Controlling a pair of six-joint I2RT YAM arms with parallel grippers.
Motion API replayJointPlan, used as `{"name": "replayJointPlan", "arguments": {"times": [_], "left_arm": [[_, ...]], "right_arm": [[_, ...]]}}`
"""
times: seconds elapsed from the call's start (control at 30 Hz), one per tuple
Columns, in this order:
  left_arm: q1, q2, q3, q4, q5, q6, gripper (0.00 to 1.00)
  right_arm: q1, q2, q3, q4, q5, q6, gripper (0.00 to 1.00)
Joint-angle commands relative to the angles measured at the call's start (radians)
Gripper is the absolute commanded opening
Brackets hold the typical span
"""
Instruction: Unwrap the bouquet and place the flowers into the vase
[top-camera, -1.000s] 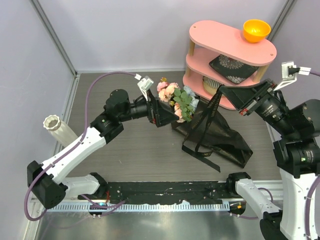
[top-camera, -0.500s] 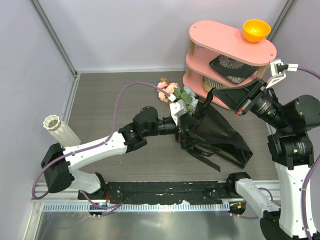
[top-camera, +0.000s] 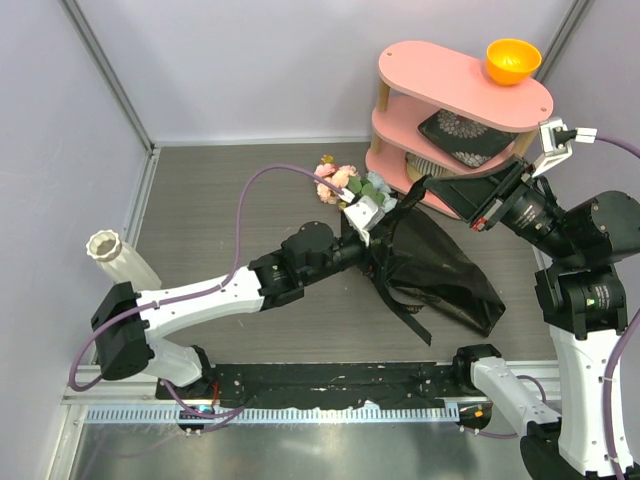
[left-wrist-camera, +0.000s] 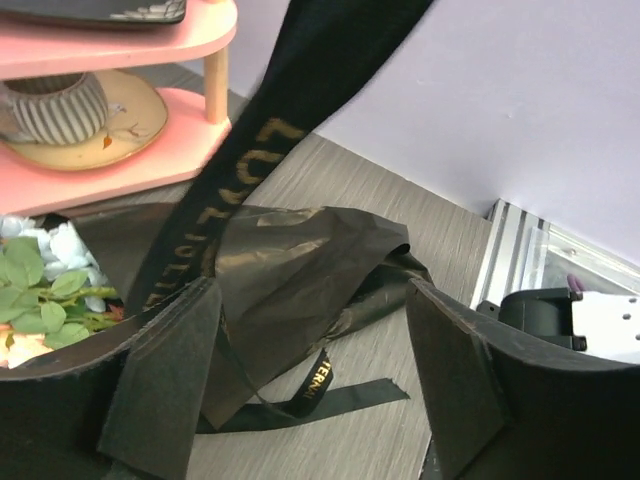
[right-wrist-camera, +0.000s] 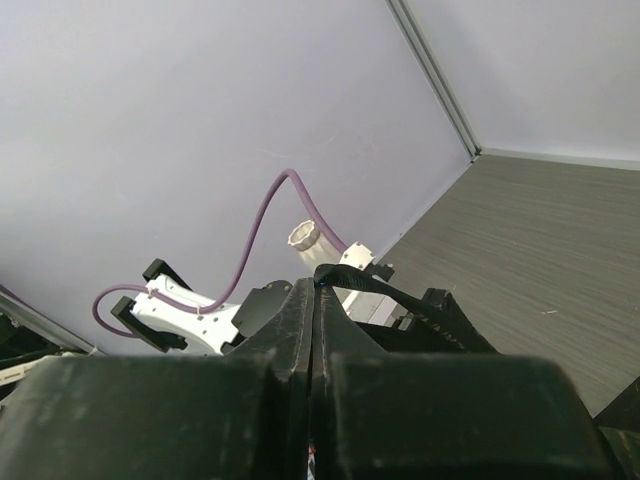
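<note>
Showing the bouquet (top-camera: 400, 235) lying on its side on the tabletop (top-camera: 240, 200), just in front of the pink shelf (top-camera: 460, 85). The flowers (top-camera: 340, 182) point toward the back wall, and the black paper (top-camera: 445, 270) trails toward the right arm.

My right tool (right-wrist-camera: 312, 300) is clenched on the black ribbon (left-wrist-camera: 240, 150), which runs as a taut band up from the wrap.

My left tool (left-wrist-camera: 310, 350) is released, its fingers spread to either side of a crumpled fold of the paper. From the wrist view I cannot tell whether either pad touches it.

The vase (top-camera: 108, 247) stands by the left wall, well apart from the bouquet and not yet in use.

Handling, as I judge it:
- **Paper:** it looks thin, soft and crinkly. It should crush rather than resist, and a single layer may slide out of a shallow pinch. I would take a gathered fold near the open mouth of the wrap, deep between the pads.
- **Ribbon:** it is flat and limp and carries load only under tension, so I would keep my right side's pull steady.
- **Flowers:** they appear light, with stems stiffer than the blooms. The place to hold them is the bunched green stems below the leaves, never the petals, which would deform or shed.
- **Vase:** its mouth is narrow, so the stems should go in together and nearly upright.
</note>
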Motion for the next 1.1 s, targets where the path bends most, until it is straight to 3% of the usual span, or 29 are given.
{"name": "replayJointPlan", "arguments": {"times": [0.0, 0.1, 0.17, 0.3, 0.43, 0.5, 0.6, 0.7, 0.97, 1.07], "left_arm": [[-0.005, 0.036, 0.068, -0.023, -0.108, -0.047, 0.69], [-0.008, 0.035, 0.062, -0.005, -0.082, -0.059, 0.59], [-0.002, 0.019, 0.068, -0.017, 0.029, -0.052, 0.65], [0.021, -0.016, 0.068, 0.021, 0.434, -0.096, 0.8], [0.047, -0.051, 0.067, 0.015, 0.597, -0.131, 0.84], [0.059, -0.084, 0.062, -0.033, 0.573, -0.13, 0.84], [0.096, -0.122, 0.053, -0.105, 0.423, -0.138, 0.84], [0.117, -0.122, 0.065, -0.158, 0.293, -0.15, 0.9], [0.116, -0.058, 0.097, -0.131, 0.19, -0.202, 0.94], [0.113, -0.035, 0.103, -0.094, 0.206, -0.193, 0.89]], "right_arm": [[0.003, 0.008, -0.002, 0.032, 0.006, 0.003, 0.01], [0.002, 0.008, -0.005, 0.031, 0.012, 0.0, 0.01], [0.003, 0.009, -0.005, 0.025, 0.016, -0.006, 0.01], [0.003, 0.011, -0.007, 0.011, 0.029, -0.007, 0.01], [0.003, 0.005, -0.01, 0.006, 0.035, -0.009, 0.01], [0.003, 0.0, -0.007, 0.006, 0.036, -0.007, 0.01], [0.003, -0.003, 0.002, 0.0, 0.039, -0.009, 0.01], [0.004, -0.002, 0.007, -0.006, 0.041, -0.009, 0.01], [0.002, 0.017, 0.018, -0.003, 0.085, 0.017, 0.01], [0.003, 0.024, 0.013, -0.001, 0.107, 0.031, 0.01]]}}
